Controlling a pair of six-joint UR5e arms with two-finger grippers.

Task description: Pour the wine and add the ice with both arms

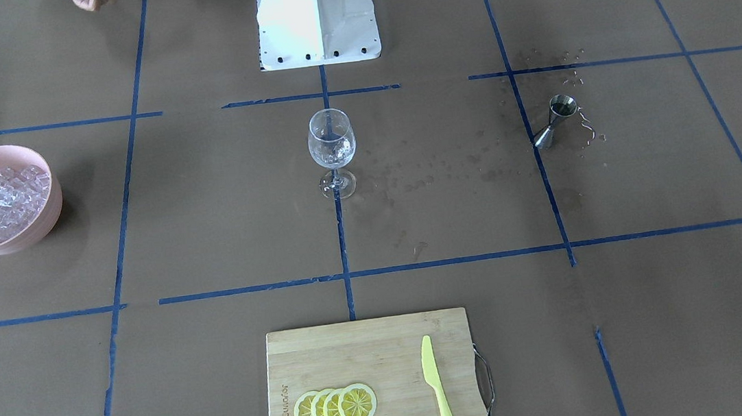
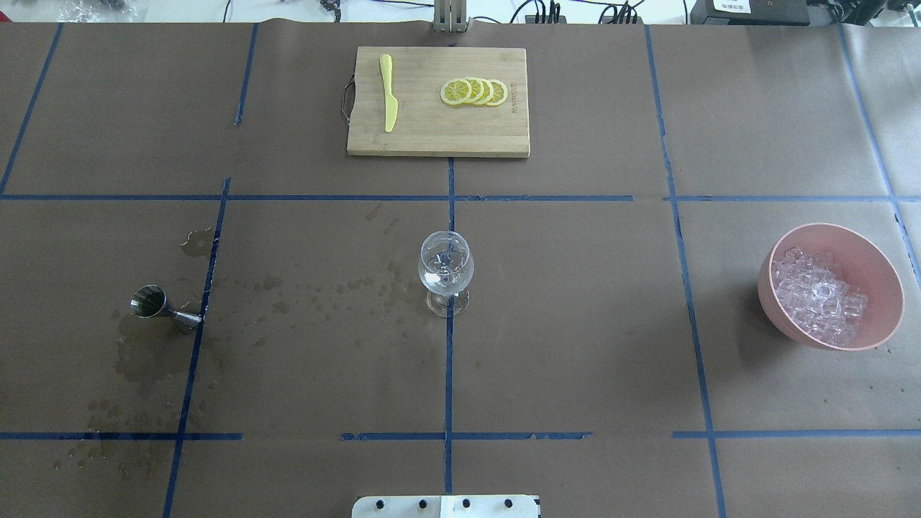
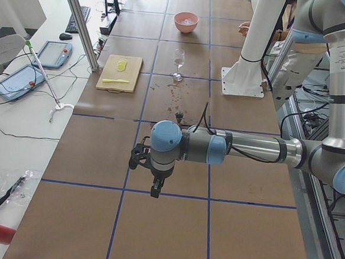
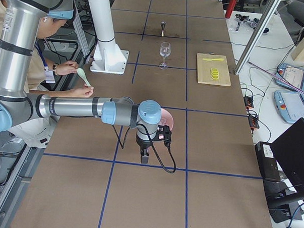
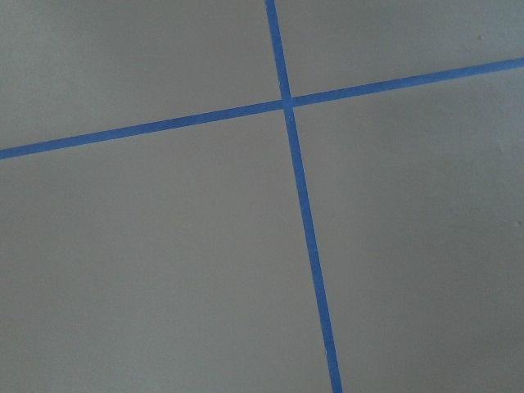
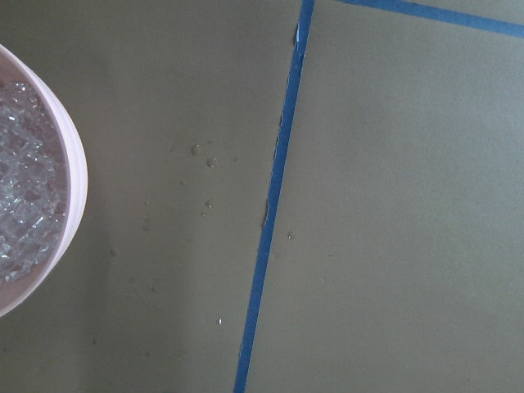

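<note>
A clear stemmed wine glass (image 1: 331, 146) (image 2: 446, 270) stands upright at the table's centre with something small and clear inside. Wine does not show in any view. The ice (image 1: 6, 198) (image 2: 820, 295) is heaped in a pink bowl (image 1: 36, 233) (image 2: 881, 273) on the robot's right. My left gripper (image 3: 155, 190) hangs over bare paper, far from the glass. My right gripper (image 4: 144, 158) hangs just beside the bowl, whose rim (image 6: 75, 164) shows in the right wrist view. Whether either gripper is open or shut I cannot tell.
A steel jigger (image 1: 555, 121) (image 2: 162, 306) stands among wet spots on the robot's left. A wooden board (image 2: 432, 140) holds lemon slices (image 2: 475, 91) and a yellow knife (image 2: 388, 101). A person's hand (image 4: 85, 91) holds a pale spoon by the white pedestal (image 1: 317, 21).
</note>
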